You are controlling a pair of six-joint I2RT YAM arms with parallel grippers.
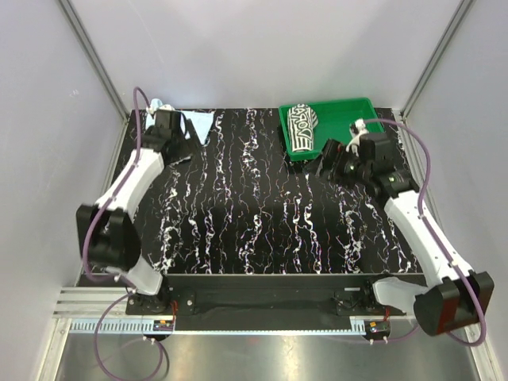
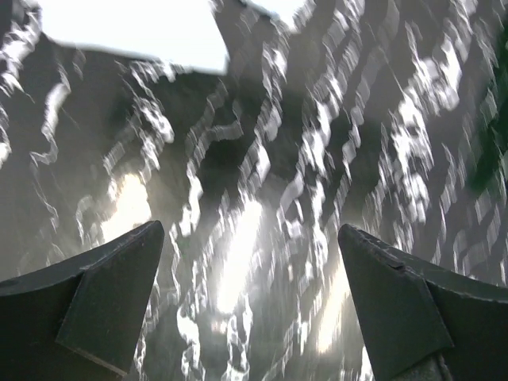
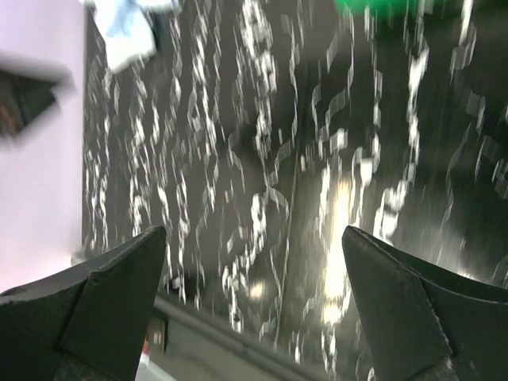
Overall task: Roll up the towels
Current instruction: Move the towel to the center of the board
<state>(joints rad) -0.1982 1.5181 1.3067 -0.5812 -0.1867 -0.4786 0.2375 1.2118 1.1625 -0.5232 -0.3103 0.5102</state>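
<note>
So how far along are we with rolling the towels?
Roughly halfway. Done: the striped towel looks rolled and lies in the green tray. In hand: nothing; the left gripper and right gripper are both open and empty, the left one close to the pale blue towel at the far left corner of the table. Left: that blue towel looks unrolled and needs rolling.

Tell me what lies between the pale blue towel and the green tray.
Nothing: in the top view, only bare black marbled tabletop separates the pale blue towel from the green tray.
</note>
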